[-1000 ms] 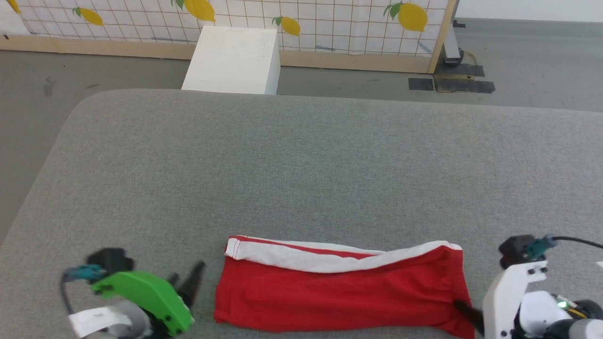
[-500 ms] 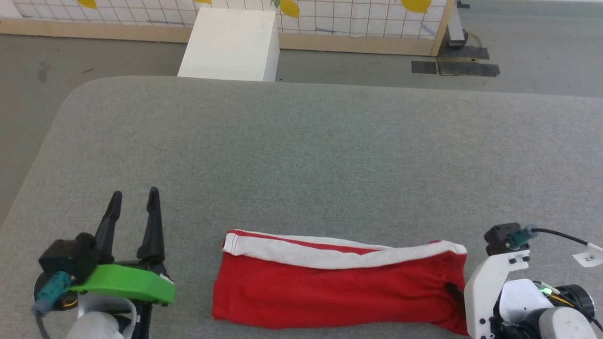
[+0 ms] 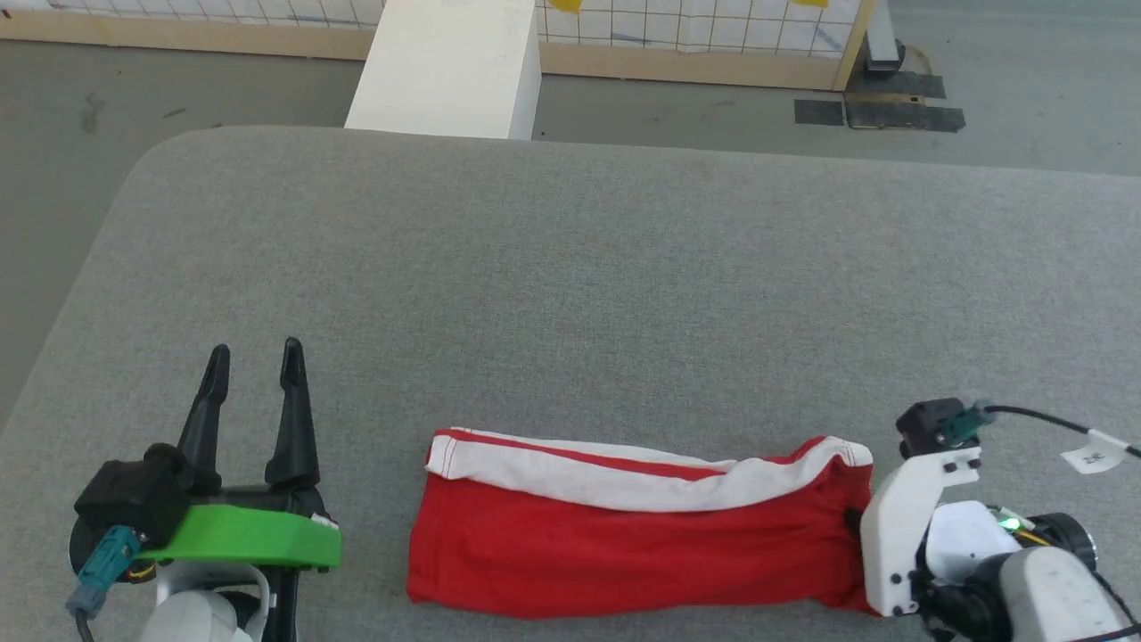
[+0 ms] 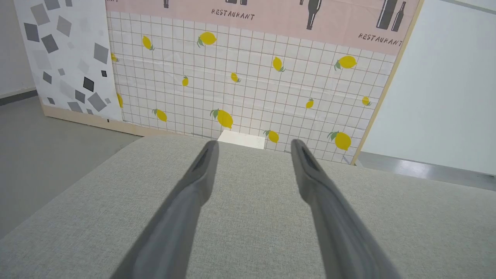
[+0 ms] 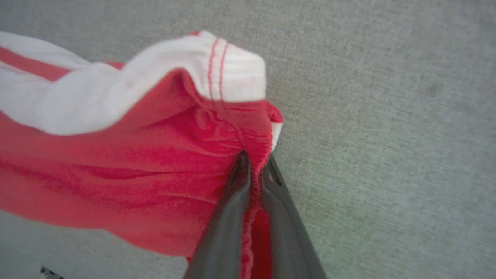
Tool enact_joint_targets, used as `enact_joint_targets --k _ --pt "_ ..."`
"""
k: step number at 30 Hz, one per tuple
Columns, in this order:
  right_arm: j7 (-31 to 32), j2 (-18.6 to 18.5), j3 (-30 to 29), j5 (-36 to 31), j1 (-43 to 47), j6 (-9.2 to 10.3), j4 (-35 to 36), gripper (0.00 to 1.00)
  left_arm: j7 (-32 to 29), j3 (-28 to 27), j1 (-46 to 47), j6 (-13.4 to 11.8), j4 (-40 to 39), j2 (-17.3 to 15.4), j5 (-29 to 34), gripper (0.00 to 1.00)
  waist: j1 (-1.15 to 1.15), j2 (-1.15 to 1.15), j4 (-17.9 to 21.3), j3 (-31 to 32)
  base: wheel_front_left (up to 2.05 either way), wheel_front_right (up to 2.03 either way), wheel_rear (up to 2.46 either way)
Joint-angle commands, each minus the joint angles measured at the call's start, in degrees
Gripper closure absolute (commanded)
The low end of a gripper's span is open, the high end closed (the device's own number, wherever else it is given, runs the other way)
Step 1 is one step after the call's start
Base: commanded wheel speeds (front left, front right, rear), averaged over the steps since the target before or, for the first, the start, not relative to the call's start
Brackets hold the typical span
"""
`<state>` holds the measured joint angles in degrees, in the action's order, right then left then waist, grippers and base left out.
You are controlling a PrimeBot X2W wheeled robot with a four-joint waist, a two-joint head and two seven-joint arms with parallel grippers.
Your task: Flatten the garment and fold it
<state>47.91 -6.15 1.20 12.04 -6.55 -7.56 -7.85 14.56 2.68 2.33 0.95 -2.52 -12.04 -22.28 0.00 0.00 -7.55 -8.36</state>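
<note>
The garment [image 3: 624, 544] lies on the gray padded surface [image 3: 570, 285], near its front edge. It is a long red strip with the white band along its far side. The right gripper [image 5: 254, 161] is closed on the red hem at the garment's right end, with the cloth pinched between its 2 fingers. The left gripper [image 3: 254, 357] is to the left of the garment, apart from it, with its 2 fingers spread and holding nothing. A white box [image 3: 446, 71] stands beyond the surface.
</note>
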Motion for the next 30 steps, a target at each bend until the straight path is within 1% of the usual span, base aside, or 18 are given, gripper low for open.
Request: enact_joint_targets --k 1,4,9,13,16,19,21,23,25,27,30 --pt "0.4 -0.5 -0.4 1.1 -0.6 0.08 -0.1 1.0 0.4 -0.6 -0.6 0.8 0.2 0.7 0.9 0.0 0.0 0.0 0.3 0.2 0.0 0.0 0.0" --pt "1.4 -2.7 -3.9 2.4 -1.5 0.08 1.6 1.0 0.4 -1.6 -0.6 2.0 0.8 2.0 1.9 0.0 0.0 0.0 0.7 0.6 0.0 0.0 0.0" --pt "4.4 -7.3 -10.8 1.2 -1.9 0.08 2.8 1.0 0.4 -2.4 -0.7 3.6 1.8 3.3 3.0 0.0 0.0 0.0 1.4 1.1 0.0 0.0 0.0" --pt "6.5 -11.2 -16.4 -1.6 -2.7 0.08 0.5 1.0 0.4 -2.8 -0.8 4.4 2.5 3.8 3.9 0.0 0.0 0.0 1.9 1.1 0.0 0.0 0.0" --pt "6.7 -12.2 -19.3 -4.3 -3.7 0.08 -1.8 1.0 0.4 -3.1 -0.7 4.8 2.9 4.2 4.3 0.0 0.0 0.0 2.1 0.9 0.0 0.0 0.0" --pt "7.1 -12.8 -19.2 -6.0 -4.1 0.08 -2.8 1.0 0.4 -3.1 -0.7 5.1 3.4 4.6 4.6 0.0 0.0 0.0 2.2 1.1 0.0 0.0 0.0" --pt "8.3 -13.1 -17.8 -5.6 -4.1 0.08 -2.2 1.0 0.4 -3.1 -0.7 5.3 3.6 4.8 4.6 0.0 0.0 0.0 2.1 1.4 0.0 0.0 0.0" --pt "11.5 -13.9 -15.0 -4.5 -3.2 0.08 -0.2 1.0 0.4 -3.3 -0.7 5.5 3.6 5.2 4.4 0.0 0.0 0.0 2.2 1.8 0.0 0.0 0.0" --pt "16.2 -14.6 -12.0 -2.1 -2.0 0.08 3.3 1.0 0.4 -3.5 -0.9 5.7 3.5 5.3 4.4 0.0 0.0 0.0 2.4 2.1 0.0 0.0 0.0" --pt "20.9 -15.2 -9.3 0.8 -0.8 0.08 8.5 1.0 0.4 -3.7 -1.1 5.8 3.5 5.5 4.4 0.0 0.0 0.0 2.6 2.5 0.0 0.0 0.0" --pt "26.3 -14.1 -6.9 5.5 0.5 0.08 16.9 1.0 0.4 -3.9 -1.3 5.9 3.3 5.7 4.4 0.0 0.0 0.0 3.0 2.7 0.0 0.0 0.0"
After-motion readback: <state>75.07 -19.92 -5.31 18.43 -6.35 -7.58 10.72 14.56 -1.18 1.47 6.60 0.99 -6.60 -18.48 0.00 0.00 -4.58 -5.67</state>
